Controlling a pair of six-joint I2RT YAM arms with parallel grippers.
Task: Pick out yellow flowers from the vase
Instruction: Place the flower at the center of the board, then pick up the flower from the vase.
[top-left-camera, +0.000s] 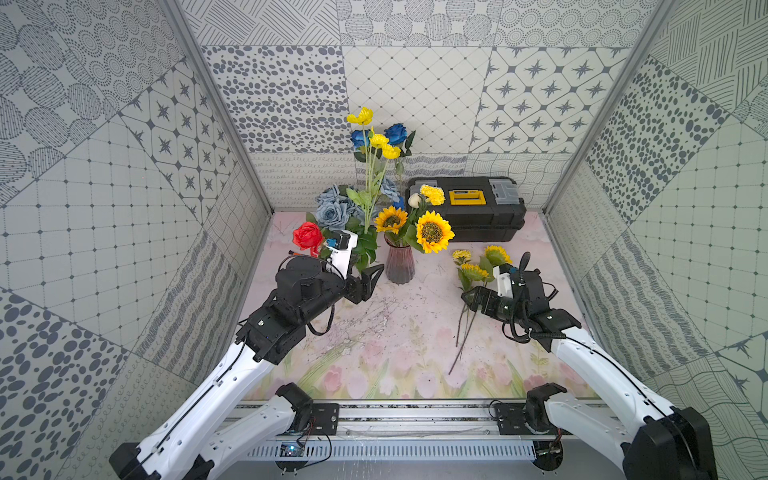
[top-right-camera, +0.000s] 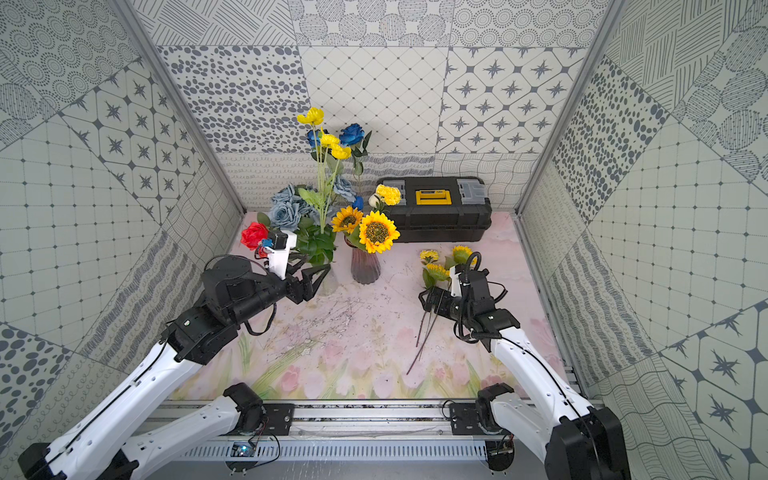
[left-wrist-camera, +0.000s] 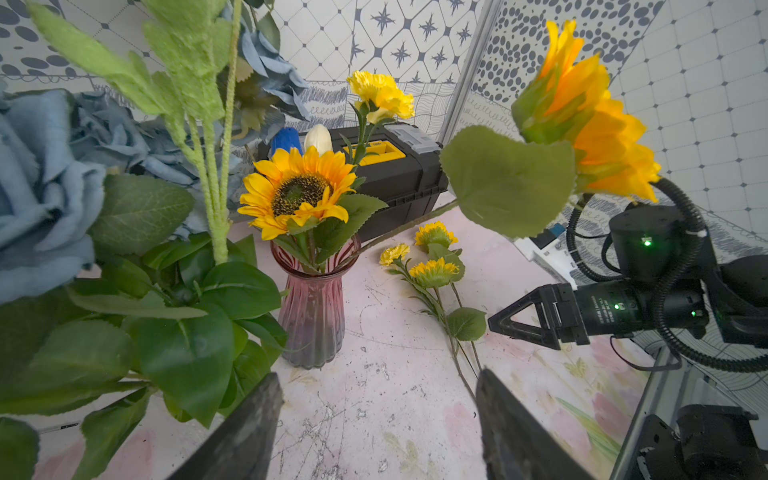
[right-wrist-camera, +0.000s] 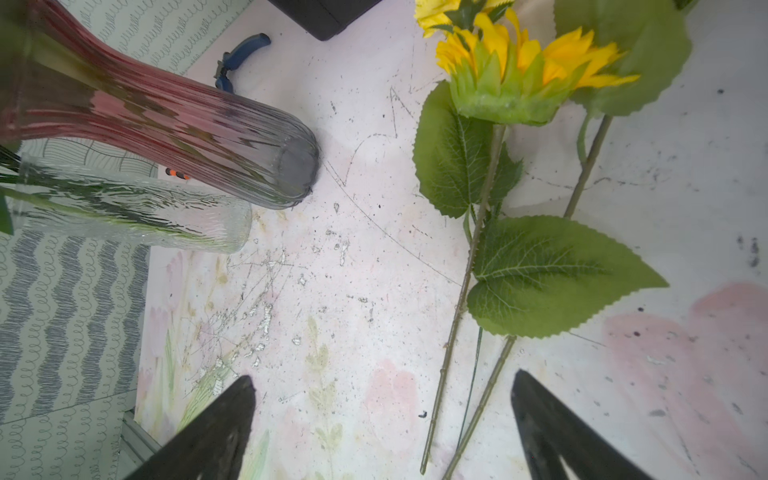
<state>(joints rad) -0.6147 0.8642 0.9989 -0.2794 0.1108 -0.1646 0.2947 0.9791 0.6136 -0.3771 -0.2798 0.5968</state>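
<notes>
A pink ribbed vase (top-left-camera: 400, 266) (left-wrist-camera: 312, 316) holds two sunflowers (top-left-camera: 434, 232) (left-wrist-camera: 297, 191) and a yellow carnation (top-left-camera: 432, 194). A tall yellow spray (top-left-camera: 384, 145) rises from a clear vase (top-right-camera: 328, 282) to its left. Three yellow flowers (top-left-camera: 473, 270) (right-wrist-camera: 515, 75) lie on the table at the right. My right gripper (top-left-camera: 469, 299) (right-wrist-camera: 383, 376) is open well above the table, and their stems (right-wrist-camera: 436, 395) lie on the table below its fingers. My left gripper (top-right-camera: 309, 268) (left-wrist-camera: 376, 374) is open and empty beside the clear vase, left of the pink one.
A black toolbox (top-left-camera: 465, 208) with a yellow handle stands behind the vases. Grey-blue roses (top-left-camera: 332, 208), blue roses (top-left-camera: 395, 133), a red rose (top-left-camera: 307, 236) and a white tulip (top-left-camera: 414, 200) fill the left bouquet area. Blue-handled pliers (right-wrist-camera: 237, 58) lie behind the pink vase. Patterned walls enclose three sides.
</notes>
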